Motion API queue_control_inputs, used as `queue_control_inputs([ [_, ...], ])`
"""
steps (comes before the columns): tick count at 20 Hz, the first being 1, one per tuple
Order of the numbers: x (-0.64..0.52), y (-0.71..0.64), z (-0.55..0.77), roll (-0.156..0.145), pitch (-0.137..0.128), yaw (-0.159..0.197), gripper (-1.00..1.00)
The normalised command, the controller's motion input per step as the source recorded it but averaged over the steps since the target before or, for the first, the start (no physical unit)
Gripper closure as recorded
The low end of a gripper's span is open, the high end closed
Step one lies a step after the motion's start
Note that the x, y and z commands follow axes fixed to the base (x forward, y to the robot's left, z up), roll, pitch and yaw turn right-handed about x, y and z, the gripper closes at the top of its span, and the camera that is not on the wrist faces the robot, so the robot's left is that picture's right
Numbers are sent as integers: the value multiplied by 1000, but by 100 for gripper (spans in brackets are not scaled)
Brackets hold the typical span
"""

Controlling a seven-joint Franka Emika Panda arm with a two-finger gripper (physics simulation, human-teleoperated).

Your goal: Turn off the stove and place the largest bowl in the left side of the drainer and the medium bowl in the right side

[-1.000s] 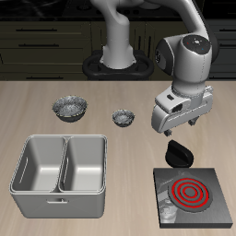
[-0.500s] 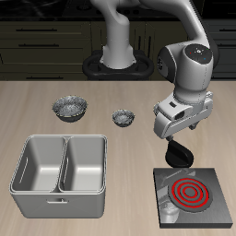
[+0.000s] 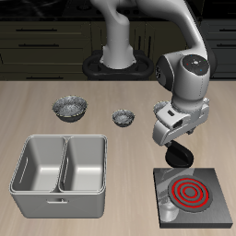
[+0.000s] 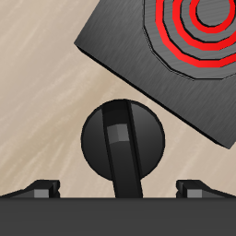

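Note:
The stove (image 3: 190, 194) lies near the table's front edge, its coil rings glowing red; it also shows in the wrist view (image 4: 157, 55). Its black knob (image 3: 179, 159) sits just behind it, seen in the wrist view (image 4: 121, 138) with its bar upright. My gripper (image 3: 175, 145) hangs open just above the knob, and in the wrist view (image 4: 120, 189) a fingertip shows on each side of the bar. The drainer (image 3: 37, 191) stands empty. A wide silver bowl (image 3: 69, 109) and a clearly smaller bowl (image 3: 123, 117) sit behind it. I cannot tell which bowl is the medium one.
A shiny crinkled silver patch (image 3: 169, 214) shows just behind the gripper, partly hidden. The robot's base (image 3: 118, 60) stands at the table's back, with dark cabinets behind it.
My gripper has come down from above onto the knob. The rings stay red, and the bowls and drainer have not moved.

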Motion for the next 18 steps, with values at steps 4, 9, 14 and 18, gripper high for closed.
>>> queue_control_inputs([
  [4, 55, -116, -99, -11, 16, 11, -100],
  [9, 63, -74, -75, -20, 19, 10, -100],
  [14, -26, 56, -352, 18, 51, 45, -100],
  [18, -8, -18, -139, 1, 26, 4, -100],
])
